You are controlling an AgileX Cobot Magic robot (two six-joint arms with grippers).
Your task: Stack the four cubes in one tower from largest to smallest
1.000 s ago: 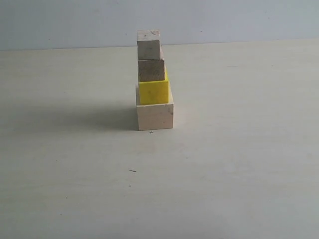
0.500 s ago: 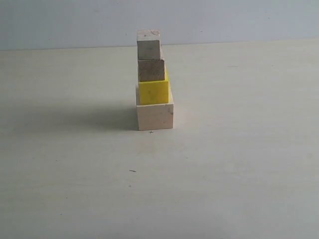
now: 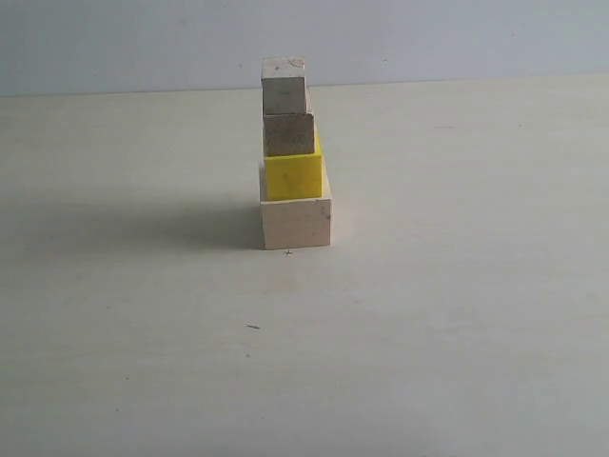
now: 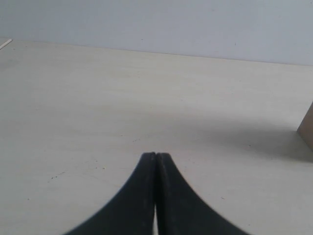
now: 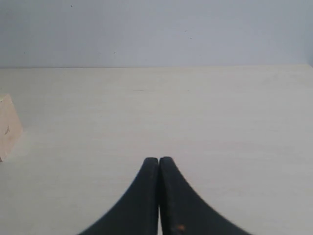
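Observation:
The tower stands mid-table in the exterior view: large pale wooden cube (image 3: 296,222) at the bottom, yellow cube (image 3: 293,175) on it, brownish cube (image 3: 288,134) above, smallest pale cube (image 3: 284,90) on top. Neither arm shows in that view. My left gripper (image 4: 156,155) is shut and empty over bare table, with a corner of a cube (image 4: 307,128) at the picture's edge. My right gripper (image 5: 159,159) is shut and empty too, and the large pale cube (image 5: 8,128) peeks in at the edge of its view.
The pale wooden table (image 3: 457,305) spreads around the tower on all sides. A plain light wall (image 3: 428,38) runs behind the table's far edge. A small dark speck (image 3: 253,327) lies in front of the tower.

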